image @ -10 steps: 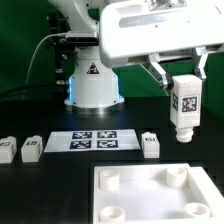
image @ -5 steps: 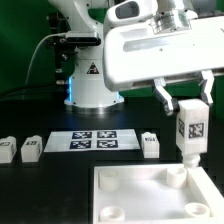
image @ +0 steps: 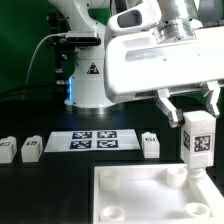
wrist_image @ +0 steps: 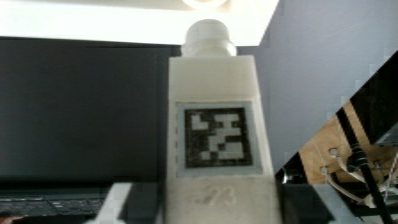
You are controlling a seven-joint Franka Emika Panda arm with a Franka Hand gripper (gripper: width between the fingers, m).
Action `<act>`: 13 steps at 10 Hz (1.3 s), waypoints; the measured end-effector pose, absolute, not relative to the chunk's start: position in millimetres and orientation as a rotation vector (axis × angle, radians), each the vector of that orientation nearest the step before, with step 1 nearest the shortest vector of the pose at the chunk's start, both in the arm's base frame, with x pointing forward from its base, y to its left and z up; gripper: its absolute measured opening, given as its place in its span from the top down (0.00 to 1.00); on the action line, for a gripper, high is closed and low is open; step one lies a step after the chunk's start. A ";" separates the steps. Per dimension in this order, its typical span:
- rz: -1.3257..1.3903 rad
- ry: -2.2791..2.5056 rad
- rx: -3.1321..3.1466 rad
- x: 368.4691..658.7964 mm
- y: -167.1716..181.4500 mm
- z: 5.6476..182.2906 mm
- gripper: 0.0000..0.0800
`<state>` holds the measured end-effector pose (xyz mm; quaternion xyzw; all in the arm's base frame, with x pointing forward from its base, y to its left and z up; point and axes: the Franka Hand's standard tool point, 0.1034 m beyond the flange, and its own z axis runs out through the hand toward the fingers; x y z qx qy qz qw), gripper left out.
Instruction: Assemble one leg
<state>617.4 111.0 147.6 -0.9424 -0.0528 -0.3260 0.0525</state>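
My gripper is shut on a leg, a small white block with a black-and-white tag on its face and a peg at its lower end. It hangs upright above the right edge of the large white plate, short of the round socket at its near right corner. In the wrist view the leg fills the middle between the jaws, with its peg pointing away from the camera. Three more legs lie on the black table: two at the exterior view's left and one beside the marker board.
The marker board lies flat behind the plate. The robot's white base stands at the back. The plate has other round sockets at its corners.
My gripper has moved down and toward the exterior view's right with the leg, bringing it over the plate's right side, toward the near right socket.
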 end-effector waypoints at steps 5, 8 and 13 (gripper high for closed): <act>-0.962 -0.166 -2.878 620.4 109.9 117.6 0.63; -0.942 -0.167 -2.881 620.9 112.2 105.9 0.63; -0.945 -0.174 -2.879 617.8 116.0 92.0 0.63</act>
